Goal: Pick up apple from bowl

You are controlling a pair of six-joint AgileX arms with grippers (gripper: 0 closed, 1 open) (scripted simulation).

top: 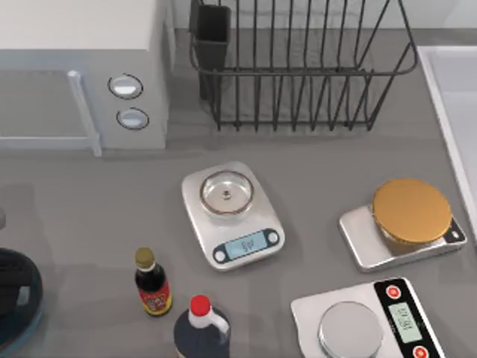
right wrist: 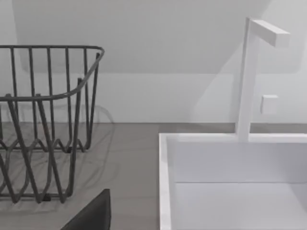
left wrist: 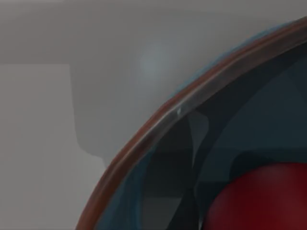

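At the table's far left edge in your top view, the blue bowl (top: 16,328) sits partly cut off, with a dark shape over it. Your left wrist camera looks close onto the bowl's rim (left wrist: 158,127), and the red apple (left wrist: 259,201) lies inside the bowl. You cannot tell how the left fingers stand. Your right wrist camera faces the wire dish rack (right wrist: 48,120) and the white sink (right wrist: 230,182) with its faucet (right wrist: 249,76); the right fingers' state cannot be told either.
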